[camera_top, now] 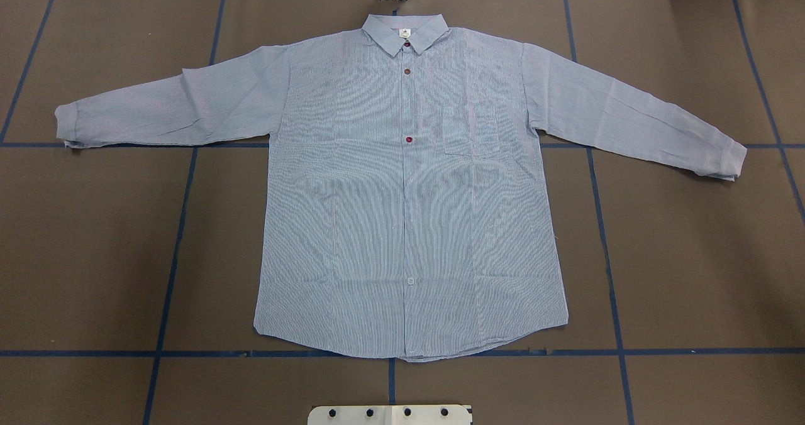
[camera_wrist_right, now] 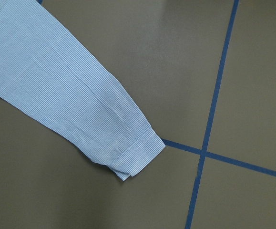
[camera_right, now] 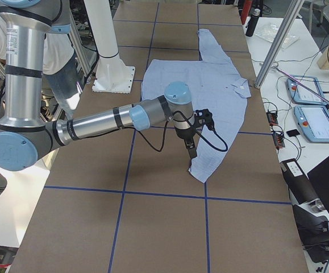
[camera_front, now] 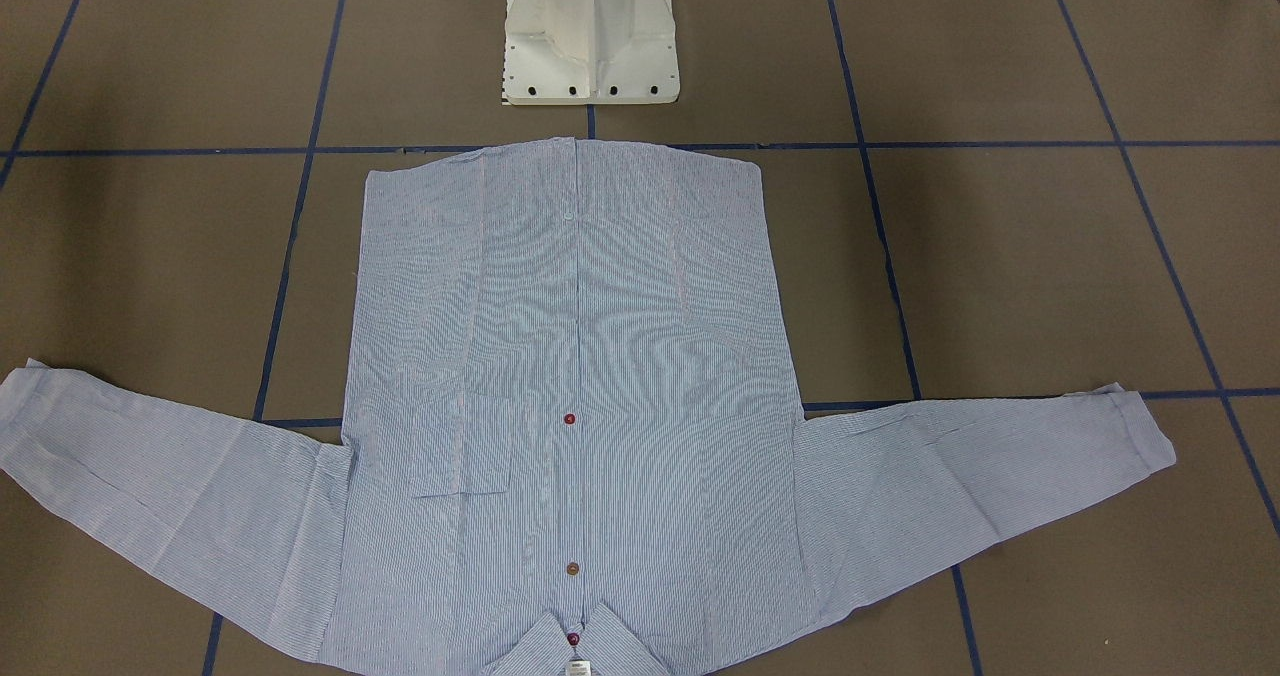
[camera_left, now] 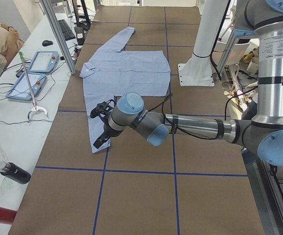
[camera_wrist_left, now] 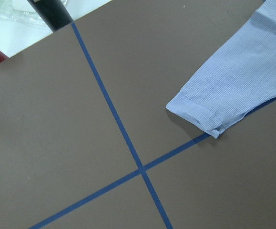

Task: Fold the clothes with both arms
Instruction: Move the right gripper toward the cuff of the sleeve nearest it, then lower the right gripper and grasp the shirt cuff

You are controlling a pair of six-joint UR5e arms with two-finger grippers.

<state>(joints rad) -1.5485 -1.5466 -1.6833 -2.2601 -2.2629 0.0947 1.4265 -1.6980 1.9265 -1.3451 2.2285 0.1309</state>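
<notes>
On the table [camera_top: 94, 236] the shirt [camera_top: 409, 211] lies flat; left tool [camera_left: 98, 141], right tool [camera_right: 191, 153]: both wide open.

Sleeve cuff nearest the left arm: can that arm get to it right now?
Probably yes: the left arm hangs near the cuff, which lies flat on the table with nothing over it.

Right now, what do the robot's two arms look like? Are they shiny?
Yes, and they match. The left arm and the right arm are shiny silver-grey tubes, linked by round joints with light blue caps and black rings. A black cable loops near each wrist. At the ends, the left gripper and the right gripper are black.
</notes>
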